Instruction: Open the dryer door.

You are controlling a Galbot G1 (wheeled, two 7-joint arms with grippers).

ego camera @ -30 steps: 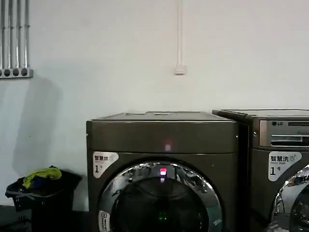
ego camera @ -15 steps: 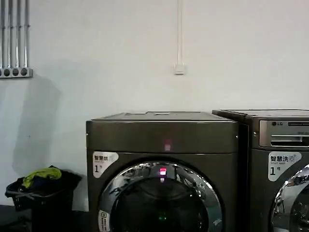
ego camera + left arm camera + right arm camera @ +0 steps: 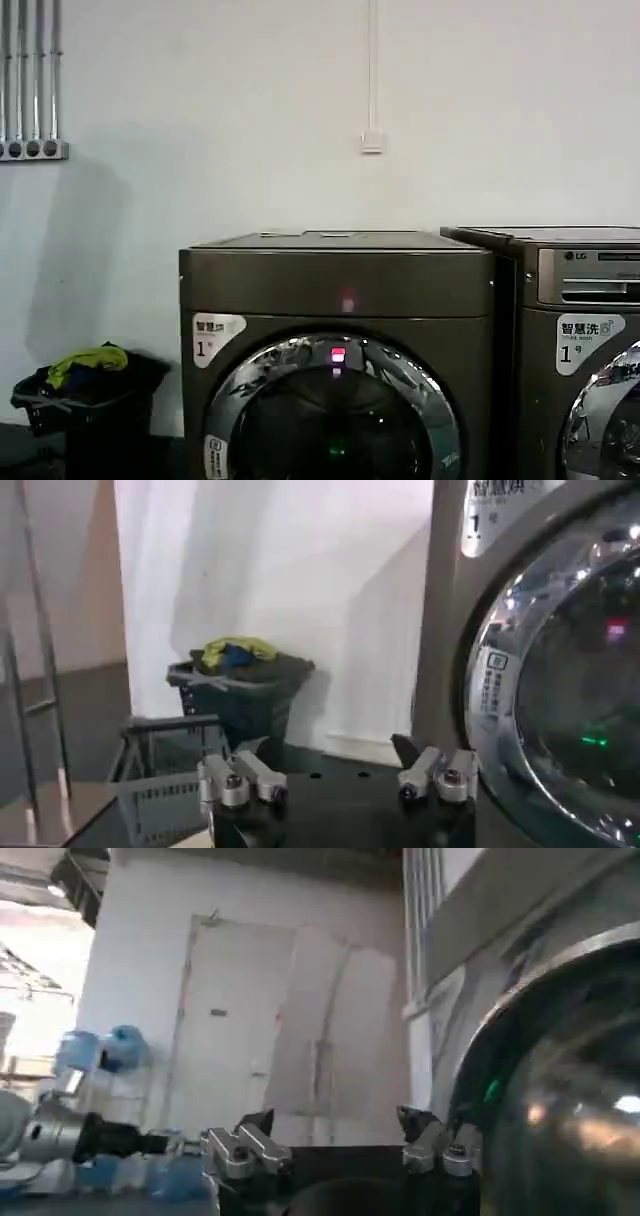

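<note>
Left gripper (image 3: 338,765) wide open, empty, just beside dryer door (image 3: 560,680) chrome ring, door shut on dryer (image 3: 335,285). Right gripper (image 3: 335,1133) also spread wide, empty, close against dark glass.

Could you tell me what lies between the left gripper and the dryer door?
Nothing: in the left wrist view the open left gripper sits just beside the dryer door, one fingertip near its chrome ring, with no object between.
</note>
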